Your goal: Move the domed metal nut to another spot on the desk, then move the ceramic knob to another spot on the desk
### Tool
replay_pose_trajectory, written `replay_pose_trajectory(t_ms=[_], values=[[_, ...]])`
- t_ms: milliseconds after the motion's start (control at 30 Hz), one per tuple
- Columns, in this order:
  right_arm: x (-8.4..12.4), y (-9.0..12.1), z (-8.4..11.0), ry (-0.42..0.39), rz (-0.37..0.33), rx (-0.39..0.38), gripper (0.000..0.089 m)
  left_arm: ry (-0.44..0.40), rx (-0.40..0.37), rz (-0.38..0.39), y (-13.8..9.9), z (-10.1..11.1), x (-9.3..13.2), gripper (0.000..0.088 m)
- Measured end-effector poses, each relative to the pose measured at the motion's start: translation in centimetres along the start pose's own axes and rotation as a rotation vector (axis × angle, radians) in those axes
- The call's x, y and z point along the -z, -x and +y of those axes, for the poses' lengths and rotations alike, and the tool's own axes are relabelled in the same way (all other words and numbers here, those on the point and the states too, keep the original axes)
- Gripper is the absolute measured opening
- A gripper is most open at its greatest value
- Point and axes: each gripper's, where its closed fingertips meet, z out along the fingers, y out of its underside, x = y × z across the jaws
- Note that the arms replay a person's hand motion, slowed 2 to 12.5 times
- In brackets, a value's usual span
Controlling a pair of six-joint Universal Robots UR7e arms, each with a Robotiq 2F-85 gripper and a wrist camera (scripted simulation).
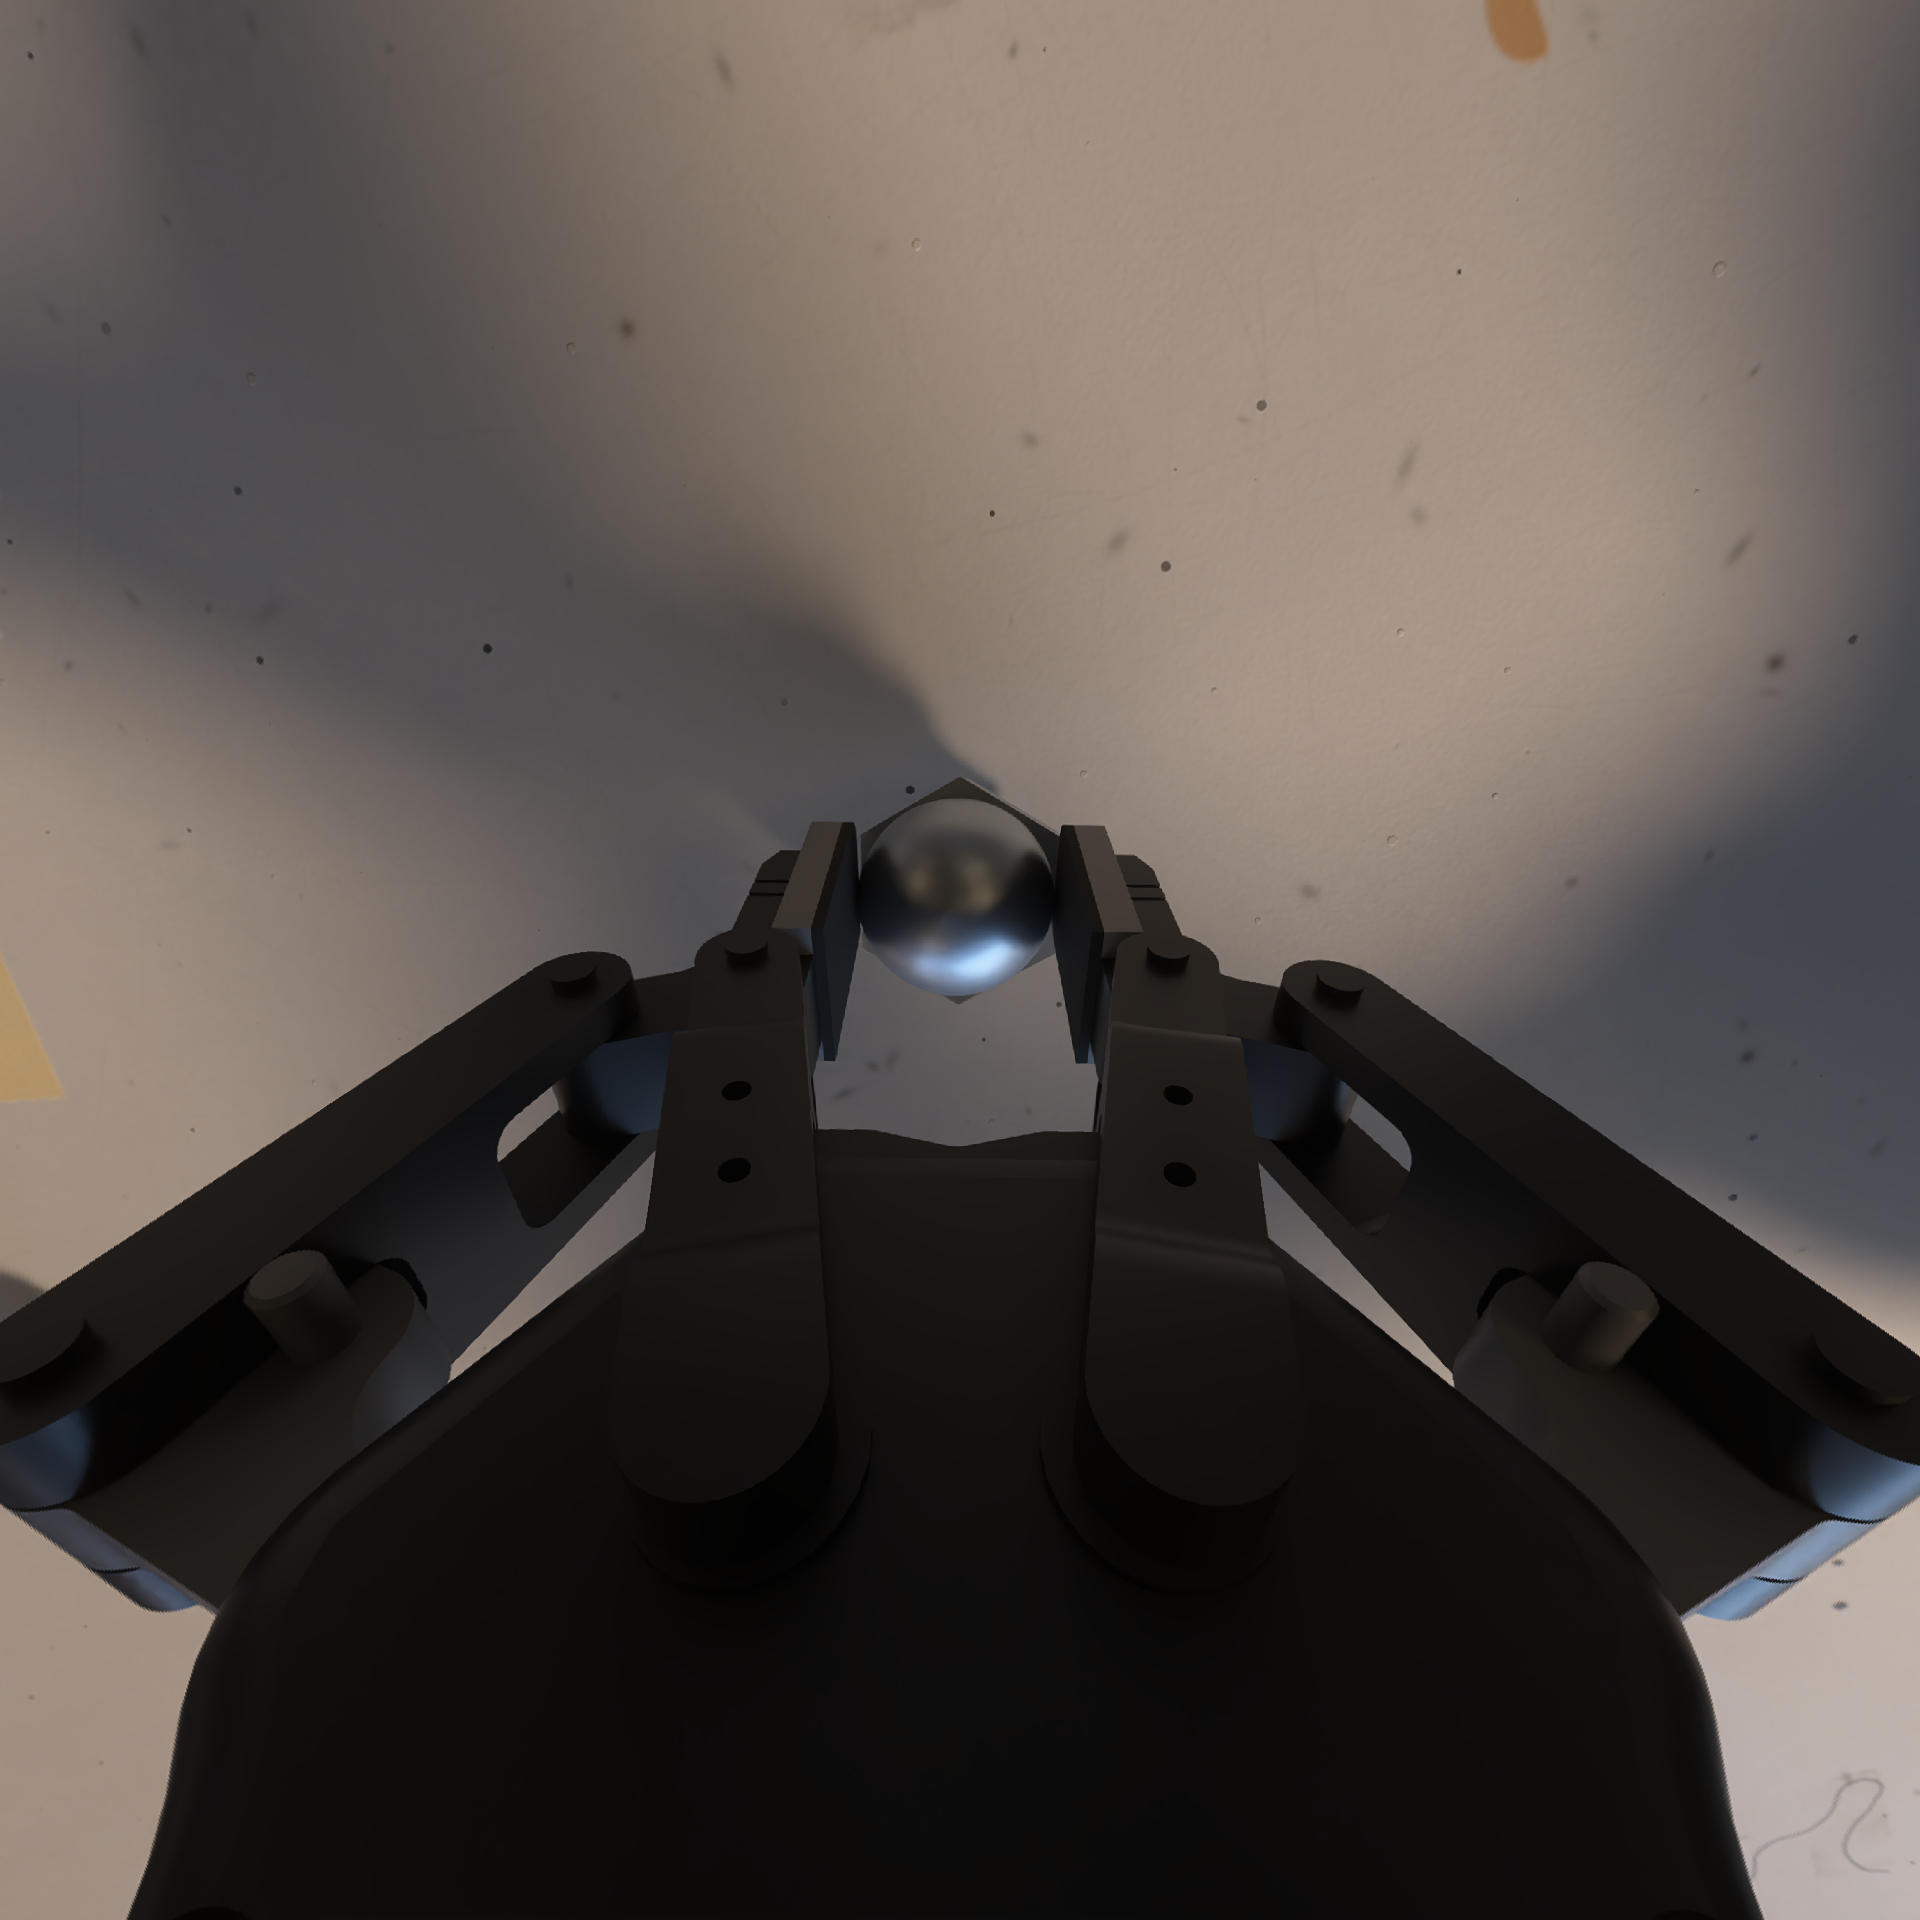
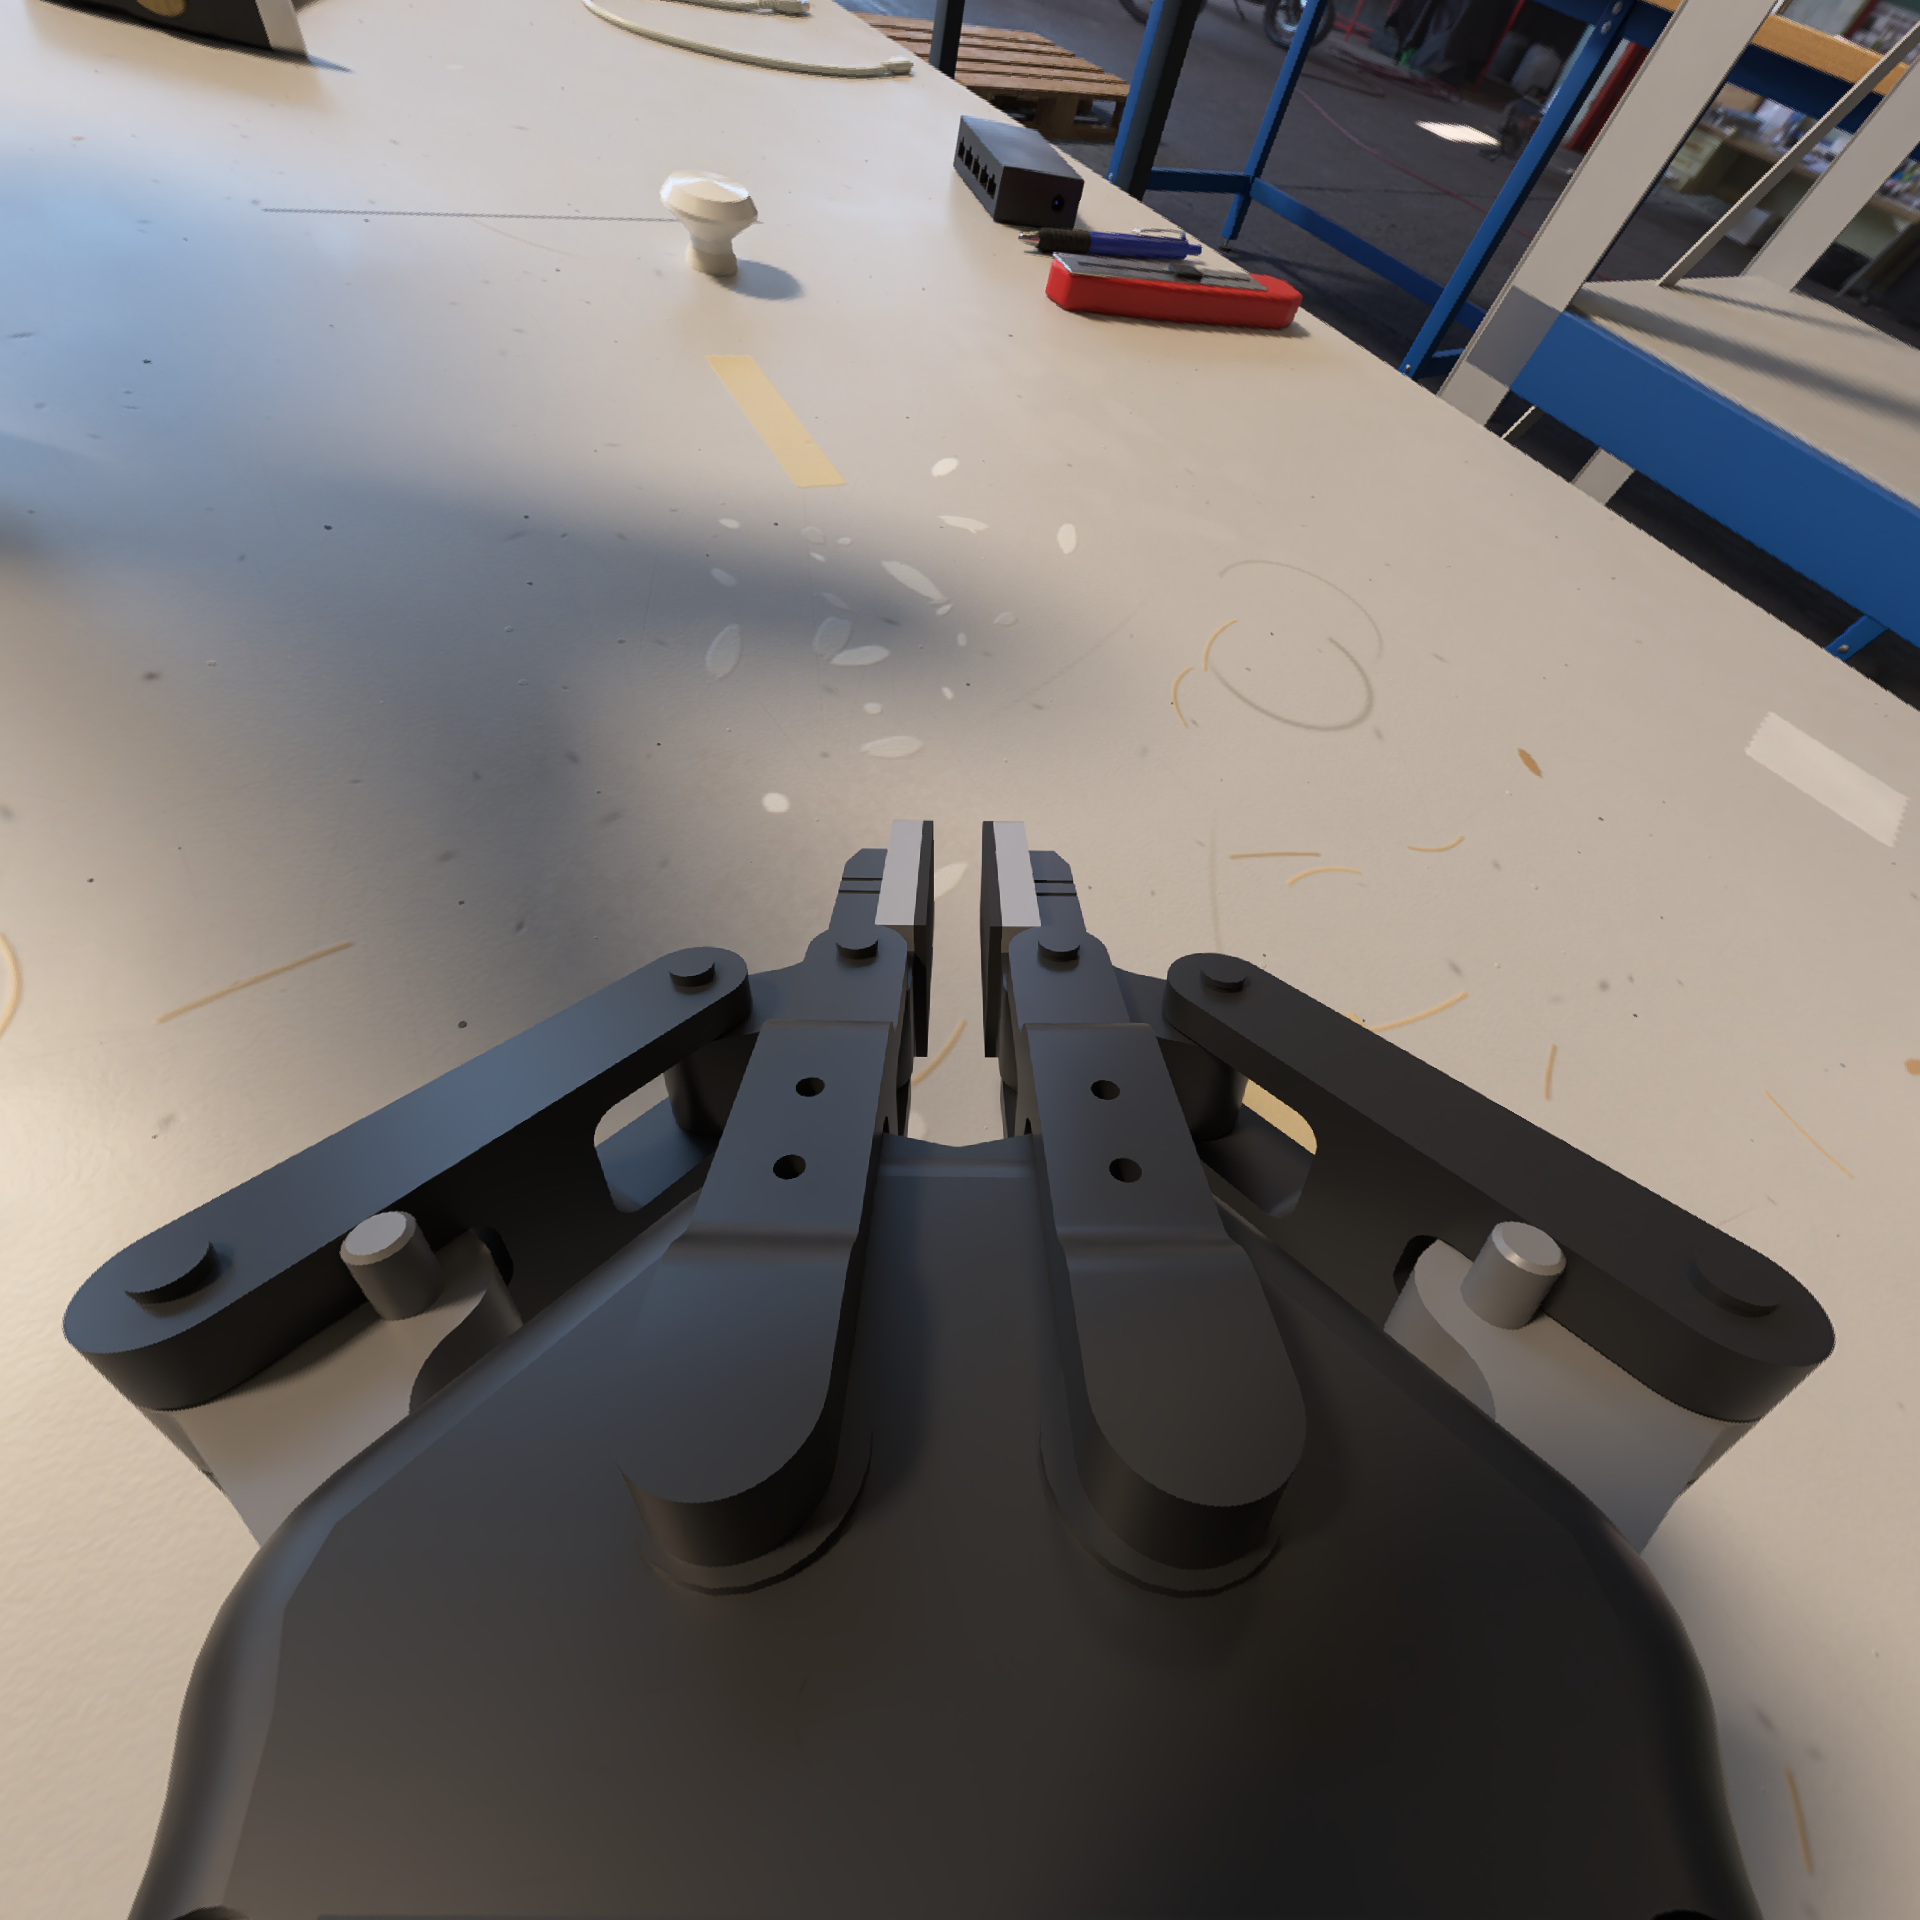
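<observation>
The left hand (image 1: 958, 914) was closed on the shiny domed metal nut with a hexagonal base (image 1: 956, 896), pads pressed to its sides, just over the speckled beige bench (image 1: 1351, 416). The nut looked small, hard and slick; a hold on the hex flats seemed safer than on the dome. The right hand (image 2: 958, 873) held nothing, its pads narrowly apart. The cream ceramic knob (image 2: 710, 220) stood far off, probably brittle, best taken at its neck. A black box (image 2: 1016, 171), blue pen (image 2: 1122, 245) and red case (image 2: 1174, 291) lay far right, clear of it.
</observation>
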Motion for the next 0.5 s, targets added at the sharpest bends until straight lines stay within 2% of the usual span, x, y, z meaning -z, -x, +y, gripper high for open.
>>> replay_pose_trajectory(t_ms=[500], values=[[-0.08, 0.15, 0.10, 0.008, -0.009, 0.004, 0.0083, -0.005, -0.059, 0.027, 0.68, -0.55, -0.27, 0.0343]])
